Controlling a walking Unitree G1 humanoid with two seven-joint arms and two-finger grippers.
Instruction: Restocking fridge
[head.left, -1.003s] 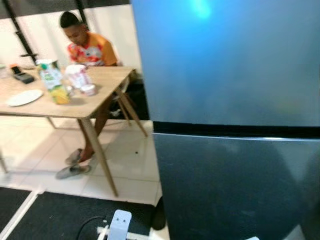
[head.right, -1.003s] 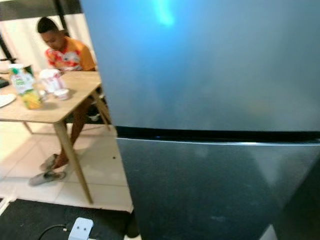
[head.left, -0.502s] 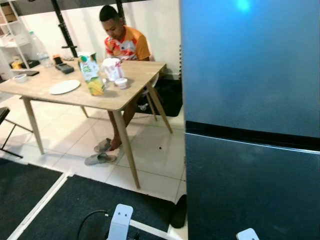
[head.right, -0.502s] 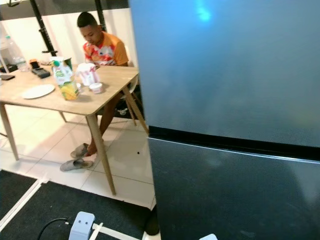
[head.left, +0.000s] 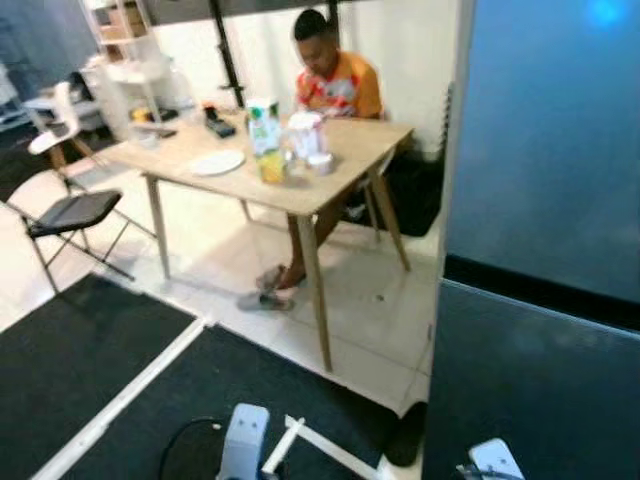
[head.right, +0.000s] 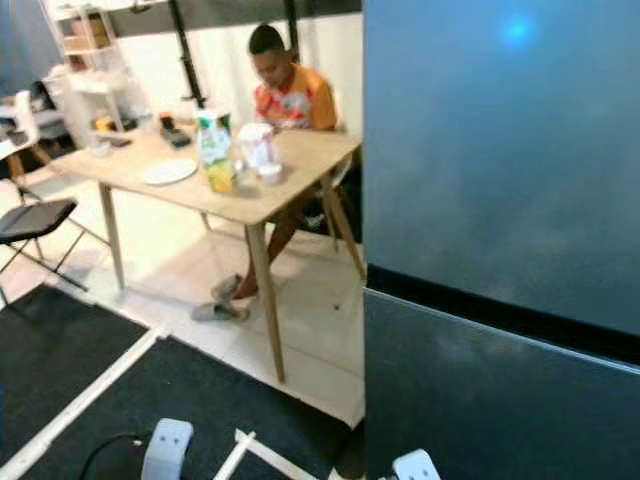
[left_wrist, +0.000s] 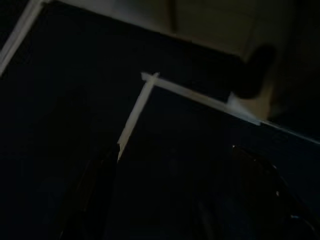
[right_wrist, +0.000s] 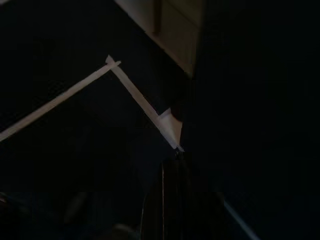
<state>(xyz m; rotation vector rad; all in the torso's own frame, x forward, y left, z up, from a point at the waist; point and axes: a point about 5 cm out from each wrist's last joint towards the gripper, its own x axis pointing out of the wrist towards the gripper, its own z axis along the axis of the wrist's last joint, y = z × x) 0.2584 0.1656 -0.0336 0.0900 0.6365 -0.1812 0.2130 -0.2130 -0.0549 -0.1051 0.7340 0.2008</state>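
Fridge, its 2 dark doors shut, rises on the robot's right, directly above and ahead of the right gripper, which hangs over the black mat with its fingers pressed together. Wooden table stands well ahead of the left gripper, whose 2 fingers hang spread apart above the white tape lines, and a person sits behind it. On the table, well apart from both grippers, are a juice carton, a white plate and a small white cup.

We count one fridge, one wooden table, one seated person, one juice carton, one white plate, one folding chair and two slippers.
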